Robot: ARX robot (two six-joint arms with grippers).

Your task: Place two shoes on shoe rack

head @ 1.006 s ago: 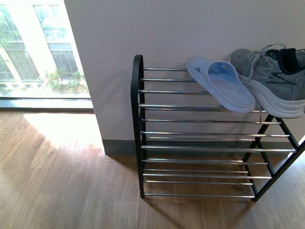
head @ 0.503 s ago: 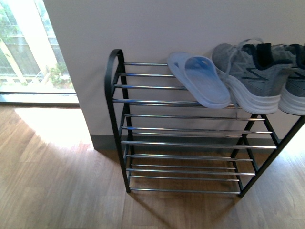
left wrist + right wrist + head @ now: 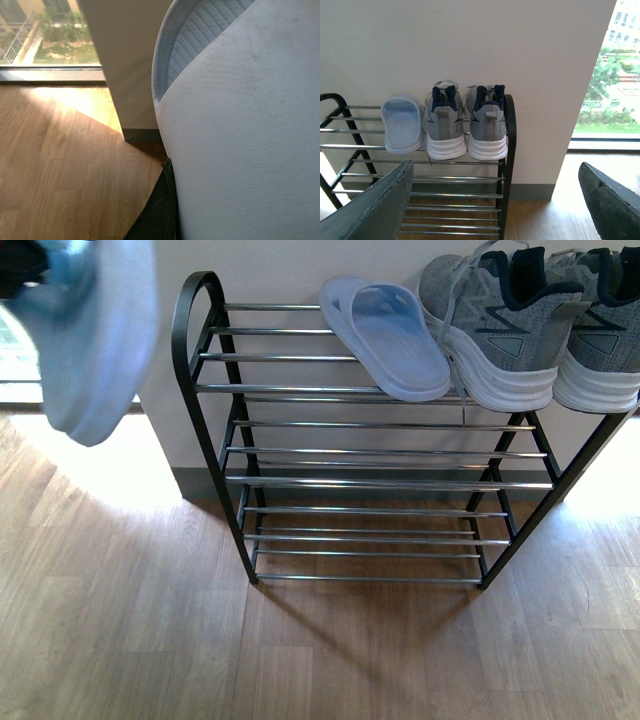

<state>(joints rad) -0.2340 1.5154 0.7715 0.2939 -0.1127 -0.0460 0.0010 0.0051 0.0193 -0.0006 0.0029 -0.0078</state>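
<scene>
Already both sneakers (image 3: 465, 125) atop rack (image 3: 380, 480)

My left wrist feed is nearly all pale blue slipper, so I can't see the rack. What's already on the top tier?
Observer: In the front view, the top tier of the shoe rack holds a matching blue slipper, with two grey sneakers beside it at the right end.
Operator: Any room for the one I'm carrying?
Observer: Yes, the bars left of that slipper are bare. The carried slipper hangs in the air beyond the rack's left end.
Operator: Is the right arm busy?
Observer: No. The right gripper has its jaws wide apart with nothing between them.
</scene>
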